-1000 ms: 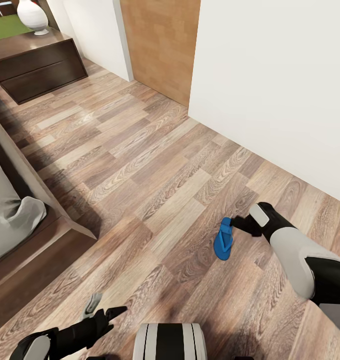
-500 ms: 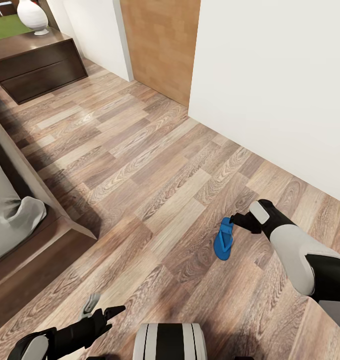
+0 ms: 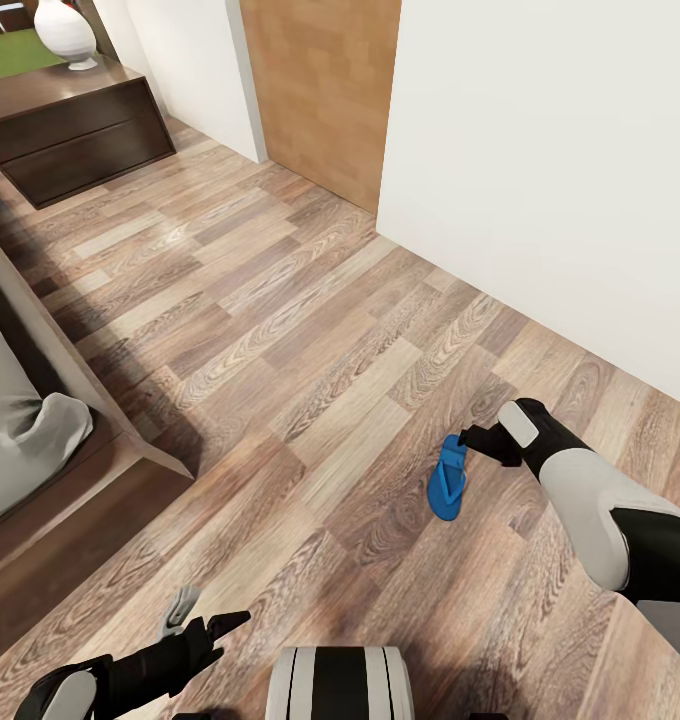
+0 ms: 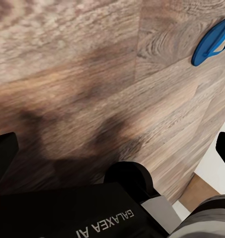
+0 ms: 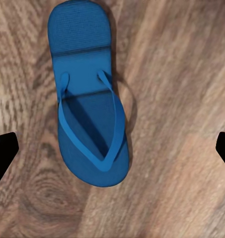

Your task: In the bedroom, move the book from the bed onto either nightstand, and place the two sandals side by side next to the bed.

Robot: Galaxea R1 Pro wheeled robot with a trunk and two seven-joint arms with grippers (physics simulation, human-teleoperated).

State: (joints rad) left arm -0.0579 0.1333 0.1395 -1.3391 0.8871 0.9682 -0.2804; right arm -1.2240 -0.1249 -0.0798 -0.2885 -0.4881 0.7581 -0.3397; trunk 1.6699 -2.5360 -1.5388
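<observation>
One sandal (image 3: 447, 479) lies flat on the floor (image 3: 280, 330)
Right gripper (image 3: 467, 440) hovers above it, fingers spread, seemingly lined up to grasp

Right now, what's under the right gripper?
Below the right gripper lies one blue sandal, straps up, flat on the wood-plank floor. The gripper's fingers are spread wide on either side. Whatever is under the sole is covered.
</observation>
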